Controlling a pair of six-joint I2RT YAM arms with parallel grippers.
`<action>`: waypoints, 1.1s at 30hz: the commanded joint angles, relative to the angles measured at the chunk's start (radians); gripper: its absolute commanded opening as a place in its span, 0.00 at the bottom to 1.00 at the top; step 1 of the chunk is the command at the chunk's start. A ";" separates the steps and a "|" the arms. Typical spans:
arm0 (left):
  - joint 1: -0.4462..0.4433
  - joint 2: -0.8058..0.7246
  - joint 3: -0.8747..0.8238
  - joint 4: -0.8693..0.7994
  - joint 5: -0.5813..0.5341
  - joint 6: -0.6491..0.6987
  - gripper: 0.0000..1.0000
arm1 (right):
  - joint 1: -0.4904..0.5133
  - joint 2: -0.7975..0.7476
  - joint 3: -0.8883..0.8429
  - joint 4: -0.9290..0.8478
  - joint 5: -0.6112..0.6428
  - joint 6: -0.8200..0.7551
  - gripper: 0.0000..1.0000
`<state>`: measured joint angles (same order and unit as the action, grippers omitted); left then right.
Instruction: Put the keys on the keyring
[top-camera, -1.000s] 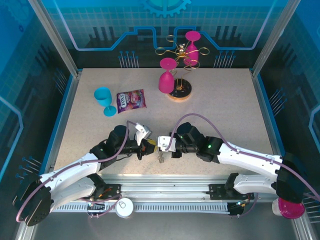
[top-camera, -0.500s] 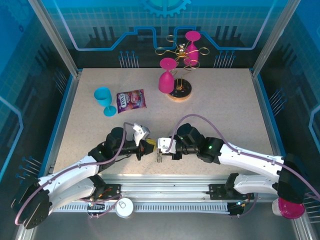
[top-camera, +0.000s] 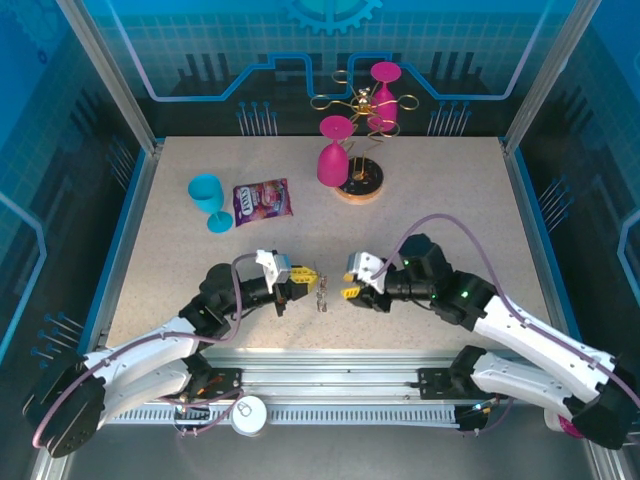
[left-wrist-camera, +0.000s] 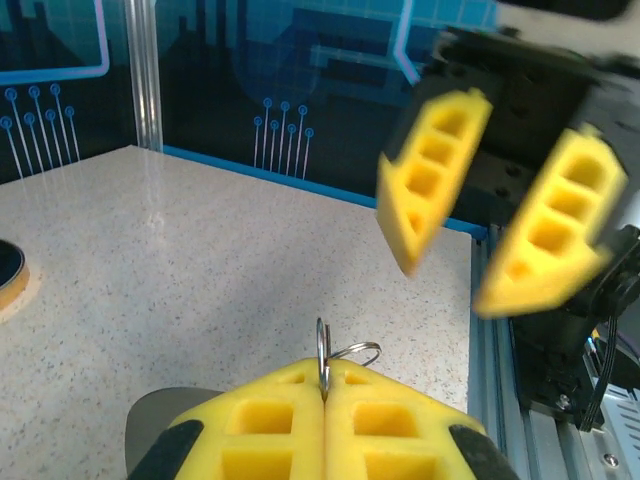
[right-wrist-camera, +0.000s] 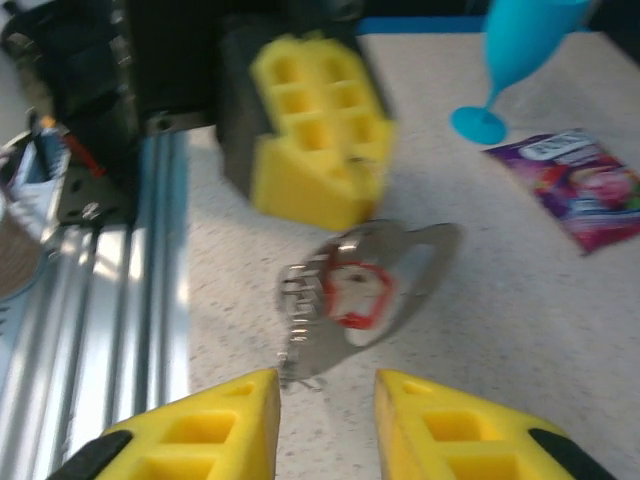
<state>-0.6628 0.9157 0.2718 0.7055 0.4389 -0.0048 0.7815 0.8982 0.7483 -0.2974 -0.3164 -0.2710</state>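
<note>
My left gripper (top-camera: 305, 282) is shut on the keyring (top-camera: 322, 294) near the table's front edge. In the left wrist view its yellow pads (left-wrist-camera: 290, 420) pinch a thin wire ring (left-wrist-camera: 323, 355), with a second small ring beside it. From the right wrist view the grey metal loop of the keyring (right-wrist-camera: 415, 255) hangs below the left gripper's pads (right-wrist-camera: 310, 130). The red head of a key (right-wrist-camera: 358, 292) lies against that loop, too blurred to tell how it is attached. My right gripper (top-camera: 350, 288) (right-wrist-camera: 325, 415) stands open just right of the keyring, touching nothing.
A blue goblet (top-camera: 208, 200) and a purple snack packet (top-camera: 262, 202) lie at the back left. A gold wire rack (top-camera: 360, 105) with pink glasses stands at the back centre. The aluminium rail (top-camera: 330, 375) runs along the near edge.
My right gripper has opened, let go of the keyring and drawn back to the right. The left gripper has risen slightly, still holding the keyring.
</note>
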 joint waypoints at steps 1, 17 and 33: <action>-0.001 0.008 -0.022 0.131 0.054 0.075 0.00 | -0.058 0.010 0.017 0.068 -0.061 0.093 0.28; -0.001 0.019 -0.025 0.152 0.094 0.115 0.00 | -0.090 0.186 0.065 0.227 -0.333 0.120 0.20; -0.001 0.037 -0.020 0.176 0.108 0.099 0.00 | -0.083 0.233 0.064 0.271 -0.344 0.145 0.16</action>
<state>-0.6628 0.9489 0.2588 0.8192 0.5159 0.0872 0.7036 1.1198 0.7906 -0.0574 -0.6376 -0.1364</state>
